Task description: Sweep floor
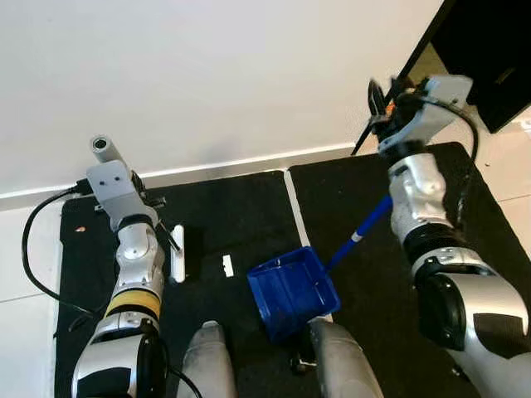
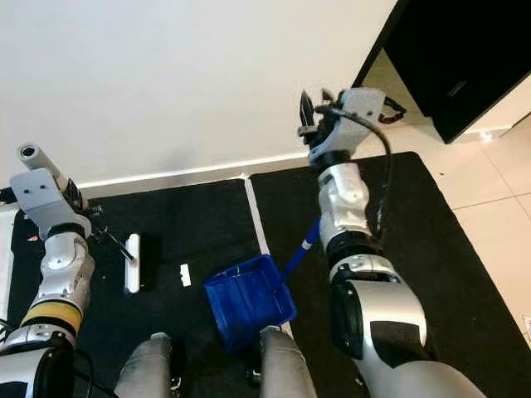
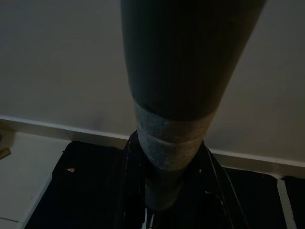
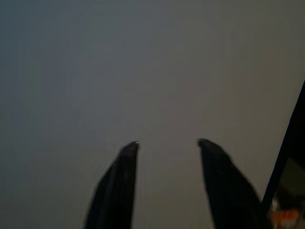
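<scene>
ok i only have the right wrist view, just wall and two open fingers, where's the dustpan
observer: the blue dustpan lies on the black mat, just ahead of the robot's feet.
operator: and the broom
observer: the left gripper is shut on the broom pole, and the broom head rests on the mat.
operator: anything to sweep
observer: a white scrap lies on the mat between the broom head and the dustpan.
</scene>
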Controlling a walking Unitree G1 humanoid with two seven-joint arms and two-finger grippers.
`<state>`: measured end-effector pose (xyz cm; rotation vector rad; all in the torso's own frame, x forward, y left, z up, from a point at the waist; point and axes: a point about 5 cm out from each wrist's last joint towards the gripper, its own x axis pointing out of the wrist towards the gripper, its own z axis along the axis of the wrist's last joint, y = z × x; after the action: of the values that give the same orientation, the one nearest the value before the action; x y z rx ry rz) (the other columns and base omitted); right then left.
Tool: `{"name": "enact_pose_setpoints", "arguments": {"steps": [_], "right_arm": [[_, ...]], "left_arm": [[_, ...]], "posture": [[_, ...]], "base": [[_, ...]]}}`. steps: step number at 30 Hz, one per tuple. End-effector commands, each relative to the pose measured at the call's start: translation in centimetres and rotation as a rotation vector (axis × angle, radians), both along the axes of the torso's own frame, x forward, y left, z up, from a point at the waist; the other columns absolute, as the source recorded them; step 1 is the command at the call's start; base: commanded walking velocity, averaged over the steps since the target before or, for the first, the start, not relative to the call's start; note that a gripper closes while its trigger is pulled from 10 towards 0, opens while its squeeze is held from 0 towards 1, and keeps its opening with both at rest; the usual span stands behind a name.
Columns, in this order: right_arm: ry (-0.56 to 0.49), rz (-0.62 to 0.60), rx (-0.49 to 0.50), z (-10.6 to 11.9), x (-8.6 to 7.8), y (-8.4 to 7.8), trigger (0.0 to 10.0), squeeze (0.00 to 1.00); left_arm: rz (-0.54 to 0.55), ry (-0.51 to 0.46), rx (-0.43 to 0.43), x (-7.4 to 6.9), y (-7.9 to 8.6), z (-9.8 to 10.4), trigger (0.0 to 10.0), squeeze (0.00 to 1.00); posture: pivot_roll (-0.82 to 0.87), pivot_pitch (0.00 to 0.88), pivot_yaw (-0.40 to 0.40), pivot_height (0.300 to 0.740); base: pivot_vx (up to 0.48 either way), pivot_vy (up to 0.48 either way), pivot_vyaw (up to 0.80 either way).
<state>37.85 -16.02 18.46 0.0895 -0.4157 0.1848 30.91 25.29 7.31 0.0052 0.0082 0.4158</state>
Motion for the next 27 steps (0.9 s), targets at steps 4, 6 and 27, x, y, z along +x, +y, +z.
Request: {"name": "enact_pose_setpoints", "arguments": {"steps": [4,6,27], "right_arm": [[0.104,-0.013,-0.045,-0.2,-0.8,-3.1,10.0,1.0],[0.116,-0.025,-0.063,-0.6,-1.4,-3.8,10.0,0.67],[0.298,-0.311,-0.273,-6.0,-10.6,-11.3,10.0,1.0]], "left_arm": [[-0.031,0.065,0.0,-0.8,-0.7,-1.6,10.0,0.0],[-0.033,0.067,0.002,-0.9,-0.7,-1.6,10.0,0.0],[-0.056,0.087,0.0,-1.3,-1.1,-2.1,10.0,0.0]], "posture": [[0.03,0.105,-0.079,0.74],[0.03,0.107,-0.079,0.74],[0.01,0.147,-0.062,0.74]], "base": [[0.0,0.0,0.0],[0.0,0.0,0.0],[0.0,0.0,0.0]]}}
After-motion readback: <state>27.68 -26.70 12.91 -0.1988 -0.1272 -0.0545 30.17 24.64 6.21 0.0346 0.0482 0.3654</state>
